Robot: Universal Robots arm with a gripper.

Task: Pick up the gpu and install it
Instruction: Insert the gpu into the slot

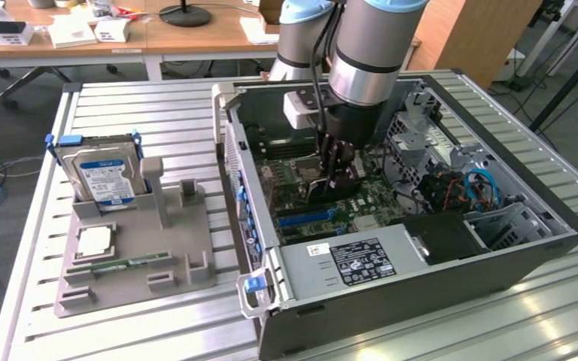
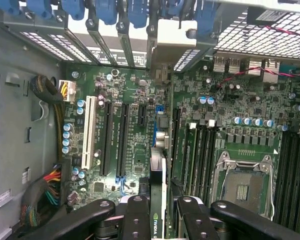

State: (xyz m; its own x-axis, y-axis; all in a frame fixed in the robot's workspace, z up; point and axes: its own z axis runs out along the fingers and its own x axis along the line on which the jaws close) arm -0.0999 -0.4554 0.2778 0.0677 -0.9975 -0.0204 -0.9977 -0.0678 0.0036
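The gripper (image 2: pixel 162 207) is clamped on the gpu (image 2: pixel 160 165), which stands edge-on between its jaws over the motherboard (image 2: pixel 140 165) inside the case (image 1: pixel 530 256). Black slots (image 2: pixel 115 135) flank one side of the jaws and the socket (image 2: pixel 245 185) the other, with cables (image 2: pixel 42 197) farther out. A drive (image 1: pixel 103 177) stands on the slatted table (image 1: pixel 148 113), and desks (image 1: pixel 204 37) are behind.
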